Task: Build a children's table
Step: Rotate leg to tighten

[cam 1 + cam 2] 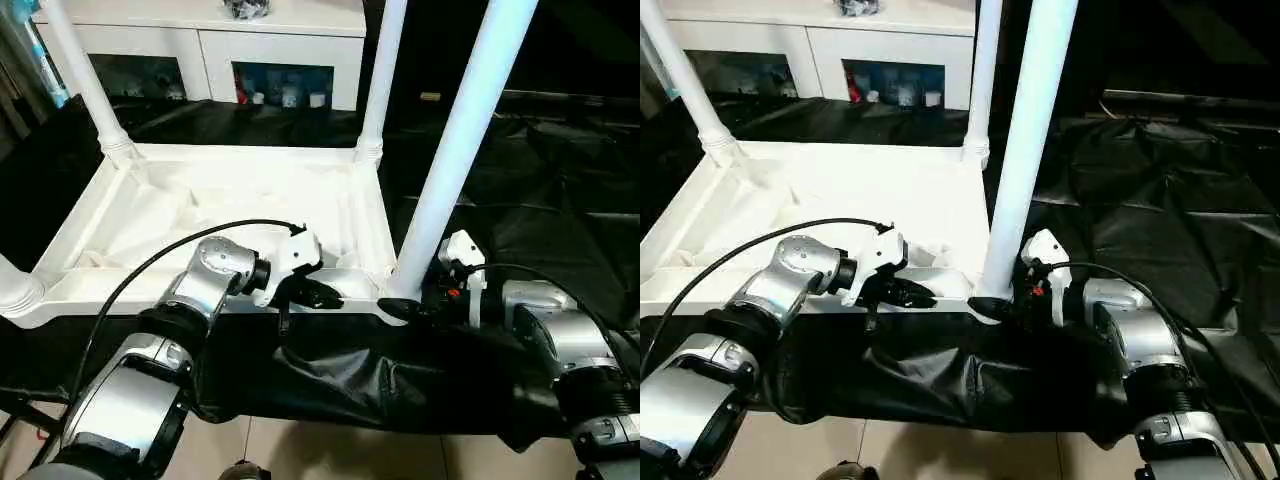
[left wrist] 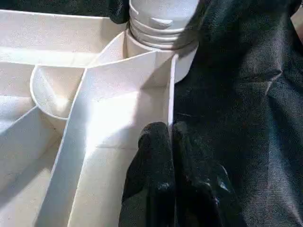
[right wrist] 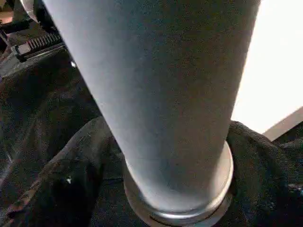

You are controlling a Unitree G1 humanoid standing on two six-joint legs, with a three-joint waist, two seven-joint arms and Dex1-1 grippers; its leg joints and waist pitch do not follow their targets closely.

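The white tabletop [image 1: 200, 215] lies upside down on black cloth, ribbed underside up. Legs stand in its sockets: far left leg [image 1: 85, 85], far right leg [image 1: 382, 70], near right leg [image 1: 462, 140], and a near left leg [image 1: 14, 288] cut off by the picture edge. My left gripper [image 1: 325, 295] is shut on the tabletop's near rim [image 2: 169, 101], one finger [image 2: 154, 156] inside the wall and one outside. My right gripper [image 1: 405, 308] sits at the foot of the near right leg [image 3: 161, 109], a finger on each side, closed around it.
A white cabinet with glass doors [image 1: 210, 45] stands behind the tabletop. Crumpled black cloth [image 1: 540, 170] covers the surface to the right and hangs over the near edge. A black cable [image 1: 150, 265] loops over my left forearm.
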